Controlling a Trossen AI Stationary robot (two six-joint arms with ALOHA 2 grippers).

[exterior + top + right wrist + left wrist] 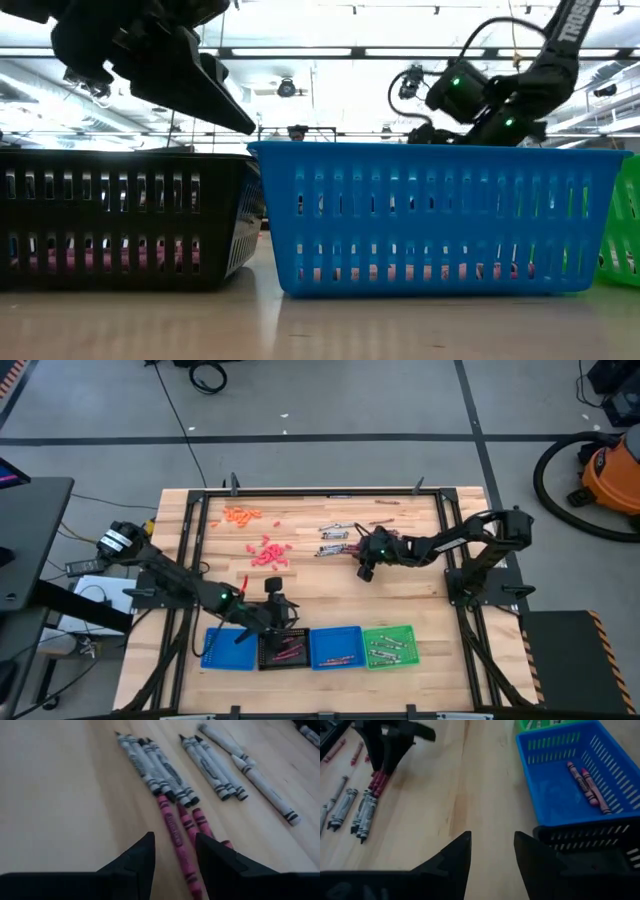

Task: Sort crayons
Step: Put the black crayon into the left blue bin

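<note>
Trays at six o'clock already hold a few crayons (pixel 587 785), but grey and maroon piles remain mid-table, where the right gripper (pixel 174 851) hovers open over maroon ones and the left gripper (pixel 492 851) waits, empty, jaws apart.

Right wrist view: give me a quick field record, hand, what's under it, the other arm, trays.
right hand: open, empty, low over the table
under it: maroon crayons lying flat, one running between the fingers
beside them: grey crayons in side-by-side bunches
left hand: open, empty, by the black tray
trays: blue tray holds a few maroon crayons
</note>
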